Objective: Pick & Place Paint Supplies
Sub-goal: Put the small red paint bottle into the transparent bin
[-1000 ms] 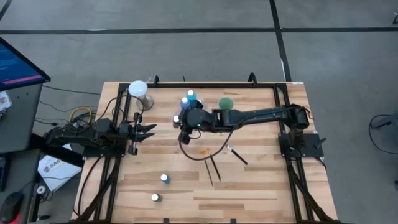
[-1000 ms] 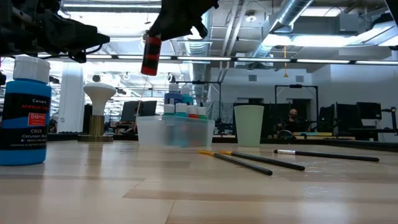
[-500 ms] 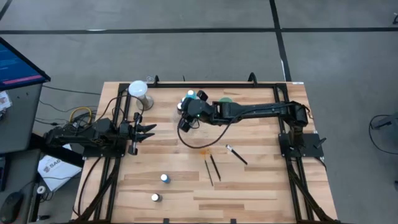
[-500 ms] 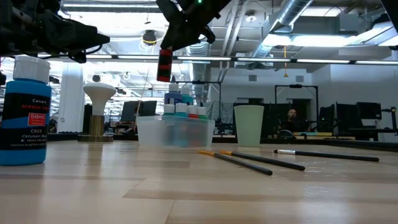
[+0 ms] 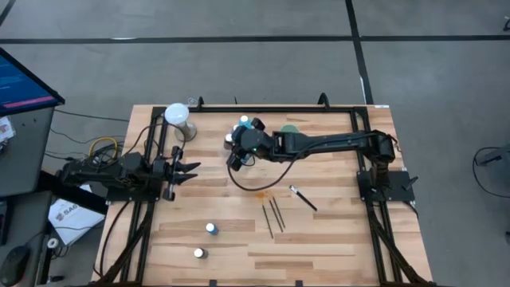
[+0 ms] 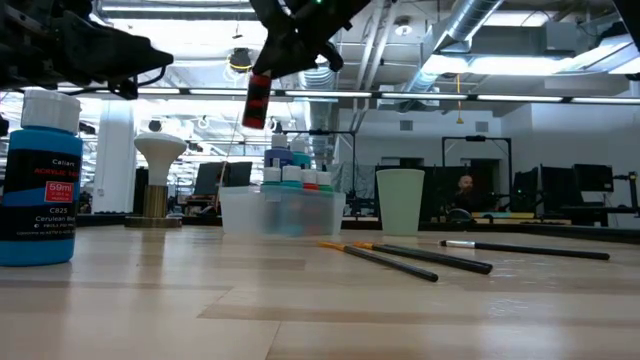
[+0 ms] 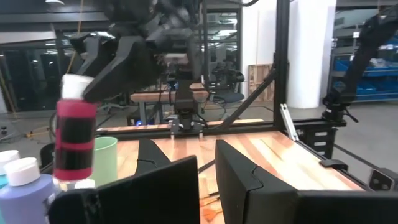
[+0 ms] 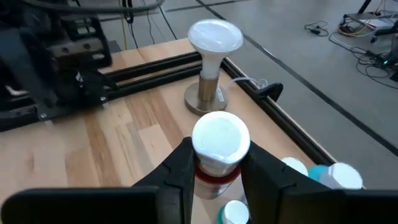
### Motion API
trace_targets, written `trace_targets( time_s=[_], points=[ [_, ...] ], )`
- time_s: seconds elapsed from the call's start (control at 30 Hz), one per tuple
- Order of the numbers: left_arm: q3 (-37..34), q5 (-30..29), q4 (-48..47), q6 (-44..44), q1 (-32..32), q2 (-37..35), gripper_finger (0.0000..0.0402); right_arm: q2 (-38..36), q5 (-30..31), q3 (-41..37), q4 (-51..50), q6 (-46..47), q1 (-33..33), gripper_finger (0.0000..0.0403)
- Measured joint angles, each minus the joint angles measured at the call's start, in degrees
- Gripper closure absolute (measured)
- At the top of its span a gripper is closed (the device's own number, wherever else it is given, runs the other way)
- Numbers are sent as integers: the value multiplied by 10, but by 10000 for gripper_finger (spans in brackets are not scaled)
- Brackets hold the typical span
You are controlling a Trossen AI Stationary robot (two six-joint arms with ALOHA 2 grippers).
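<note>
Red paint bottle (image 6: 257,99): white cap, red body with a dark label band. Carried upright, clear of the table, in the upper centre of the low view, just above the clear tray (image 6: 282,212); likely raised this high so as to clear the tray wall and the caps already standing inside.

Right gripper (image 8: 214,163): part closed, fingers pressed to both sides of the red bottle just under its cap. In the high view (image 5: 237,153), placed centre top, at the tray's edge.

Left gripper (image 5: 190,170): fully closed, empty, parked at centre left of the high view, well apart from the tray.

Tray contents: several small capped bottles and a blue bottle (image 5: 244,122), gathered as delivered stock.

Still loose: two small bottles (image 5: 210,229) at lower centre left; three brushes (image 5: 276,215) lying flat, lower centre.

Green cup (image 6: 400,201): upright beside the tray.

Lamp (image 8: 212,59): upper left corner of the table.
</note>
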Motion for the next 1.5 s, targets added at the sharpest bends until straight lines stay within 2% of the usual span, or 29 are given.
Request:
trace_targets(
  time_s=[0.33, 0.57, 0.77, 1.03, 1.1, 1.17, 1.5],
  points=[
    [0, 0, 0, 0, -8, 0, 401, 1, 0, -42, 33, 21, 2, 310],
    [0, 0, 0, 0, 10, 0, 401, 1, -35, -51, 76, -2, 2, 310],
    [0, 0, 0, 0, 22, 0, 401, 1, -35, -50, 78, -5, -3, 310],
    [0, 0, 0, 0, 23, 0, 401, 44, -31, -46, 105, -15, -3, 310],
    [0, 0, 0, 0, 23, 0, 401, 48, -25, -53, 75, -19, -3, 310],
    [0, 0, -1, 0, 23, 0, 401, 61, -22, -49, 100, -22, -3, 310],
    [0, 0, -1, 0, 23, 0, 401, 66, -9, -50, 91, -50, -15, 310]
  ],
)
